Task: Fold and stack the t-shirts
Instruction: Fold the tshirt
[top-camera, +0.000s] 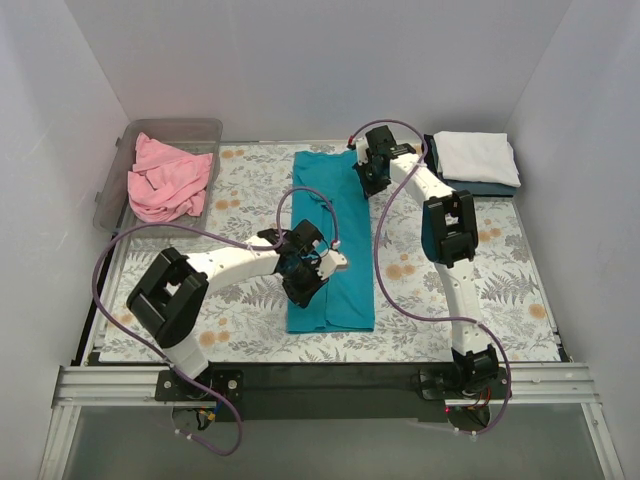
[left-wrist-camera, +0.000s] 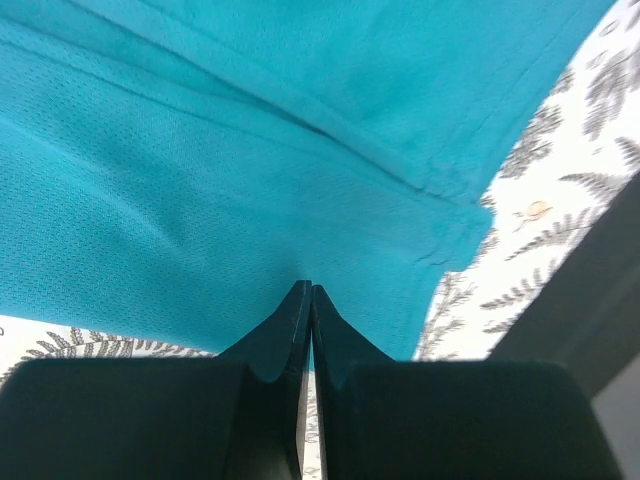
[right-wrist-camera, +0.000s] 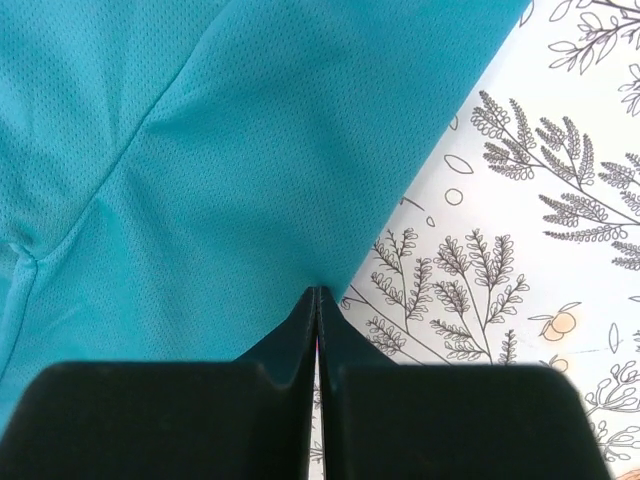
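Left end effector (left-wrist-camera: 311, 292): clenched, the finger edges close together with only a slight gap. The tips are at the teal t-shirt (top-camera: 320, 190); I cannot tell if cloth is nipped between them.
Right end effector (right-wrist-camera: 317, 292): clenched with no gap, with its tips at the shirt's edge where it meets the floral table cloth (right-wrist-camera: 500, 250).
Wrist views only: fine mesh weave, a stitched seam, a hem and soft creases.
Top view only: the teal shirt lies as a long narrow strip down the middle of the worktop (top-camera: 520, 320).
Other shirts: pink t-shirt (top-camera: 165, 180) crumpled in the clear bin (top-camera: 175, 125), far left. White t-shirt (top-camera: 478, 155) lies folded on the dark grey-blue t-shirt (top-camera: 490, 188), far right.
Left arm: bent rightward, wrist over the strip's nearer half.
Right arm: stretched away from its base, wrist turned left to the strip's far right edge.
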